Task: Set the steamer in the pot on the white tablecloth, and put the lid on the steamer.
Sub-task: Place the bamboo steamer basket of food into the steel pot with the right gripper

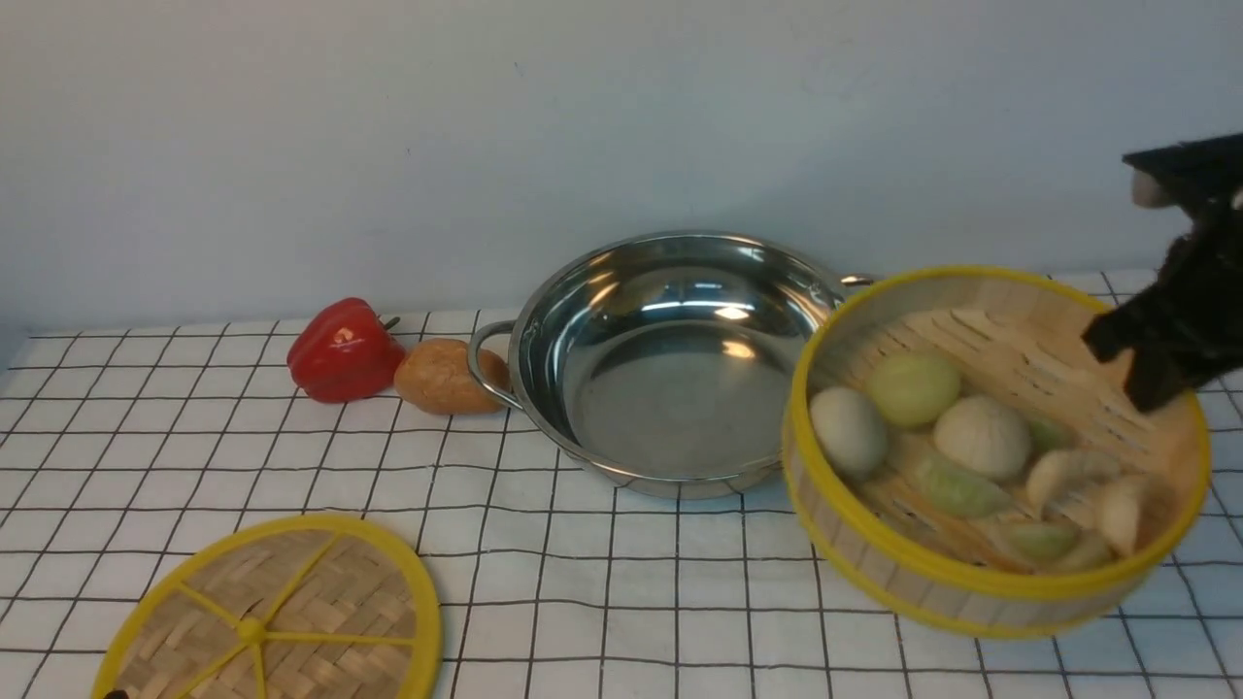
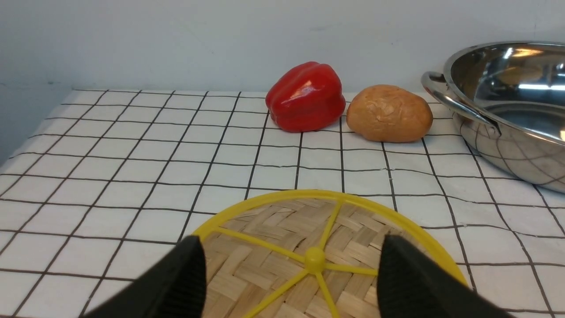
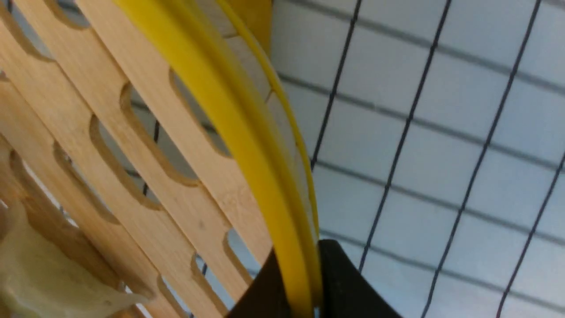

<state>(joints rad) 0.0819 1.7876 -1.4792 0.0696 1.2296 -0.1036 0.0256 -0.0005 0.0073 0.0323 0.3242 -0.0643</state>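
The steamer, a yellow-rimmed bamboo basket with buns and green dumplings, sits tilted to the right of the pot, its gripped far-right side higher. My right gripper is shut on the steamer's yellow rim, one finger outside the wall and the other inside. The shiny pot stands empty on the white tablecloth. The woven lid lies flat at the front left. My left gripper is held open short of the lid, well above the table, its fingers pointing forward.
A red bell pepper and a brown bread roll lie side by side left of the pot's near handle. A pale wall runs close behind the table's back edge.
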